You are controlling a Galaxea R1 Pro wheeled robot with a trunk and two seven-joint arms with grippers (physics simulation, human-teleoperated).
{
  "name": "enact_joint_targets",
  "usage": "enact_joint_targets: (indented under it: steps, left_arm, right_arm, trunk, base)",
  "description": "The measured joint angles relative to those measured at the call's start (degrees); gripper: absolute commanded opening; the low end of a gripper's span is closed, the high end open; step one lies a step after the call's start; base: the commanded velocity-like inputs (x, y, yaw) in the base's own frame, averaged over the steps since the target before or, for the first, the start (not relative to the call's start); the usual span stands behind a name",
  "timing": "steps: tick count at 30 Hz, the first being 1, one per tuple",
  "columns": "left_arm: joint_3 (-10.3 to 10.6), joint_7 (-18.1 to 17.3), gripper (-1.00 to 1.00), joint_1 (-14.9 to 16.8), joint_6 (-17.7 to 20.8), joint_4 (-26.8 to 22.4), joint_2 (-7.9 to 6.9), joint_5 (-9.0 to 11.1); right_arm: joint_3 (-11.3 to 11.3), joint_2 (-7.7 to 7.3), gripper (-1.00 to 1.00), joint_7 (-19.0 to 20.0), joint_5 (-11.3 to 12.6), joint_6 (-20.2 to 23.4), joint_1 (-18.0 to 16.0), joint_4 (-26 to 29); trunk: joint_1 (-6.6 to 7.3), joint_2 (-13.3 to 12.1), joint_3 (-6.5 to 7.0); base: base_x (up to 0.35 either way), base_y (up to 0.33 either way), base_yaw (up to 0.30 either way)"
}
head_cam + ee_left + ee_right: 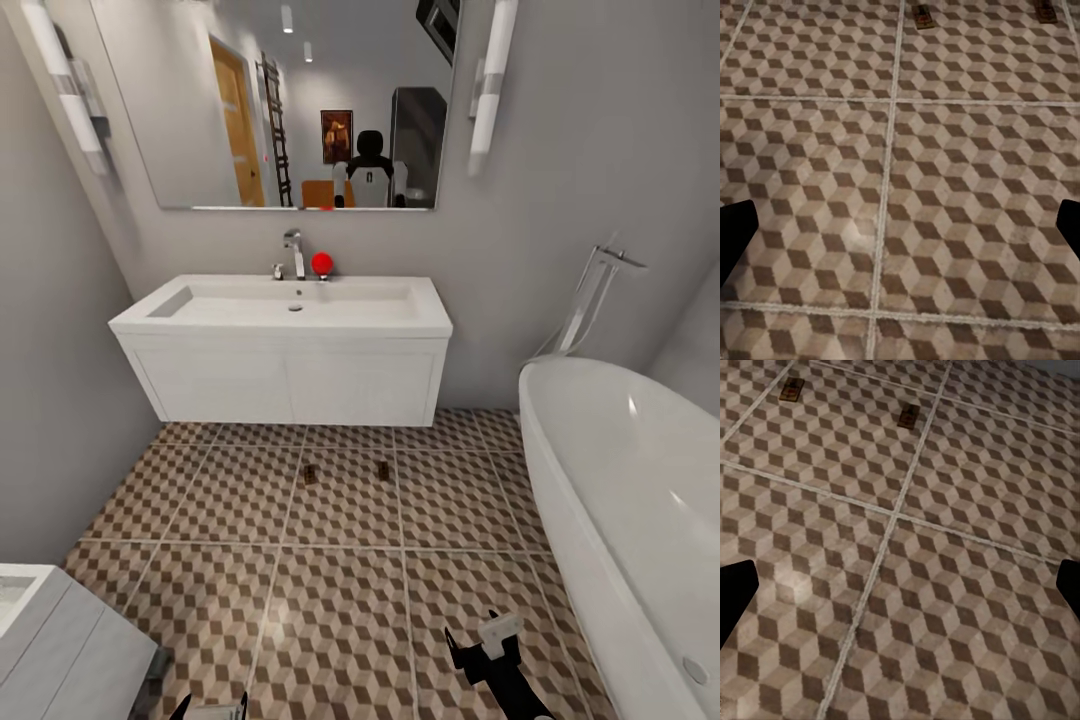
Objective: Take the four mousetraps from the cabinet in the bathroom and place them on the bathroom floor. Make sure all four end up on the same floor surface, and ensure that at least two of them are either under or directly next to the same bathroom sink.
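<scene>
two mousetraps on the tiles before the sink

on the bathroom floor, two mousetraps are lying flat, just in front of the sink: the left mousetrap and the right mousetrap are sitting near each other on the same tile row, apart. the white bathtub is standing at the right, a small white unit at the lower left. the right gripper is hanging above the tiles, fingers spread wide and holding nothing. the left gripper is likewise gaping, empty, over bare tiles.
</scene>
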State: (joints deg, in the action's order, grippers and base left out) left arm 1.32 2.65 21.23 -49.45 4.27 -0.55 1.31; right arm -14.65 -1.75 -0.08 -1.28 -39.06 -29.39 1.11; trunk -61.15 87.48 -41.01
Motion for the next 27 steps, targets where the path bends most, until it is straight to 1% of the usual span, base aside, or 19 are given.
enact_joint_targets:
  steps: [27]
  left_arm:
    - [0.0,0.0,1.00,0.0,0.2,0.0,0.11,0.0]
  right_arm:
    - [0.0,0.00,1.00,0.0,0.0,0.0,0.0,0.0]
  trunk:
    - [5.93,-10.8,4.85]
  base:
    - [0.000,0.000,0.000]
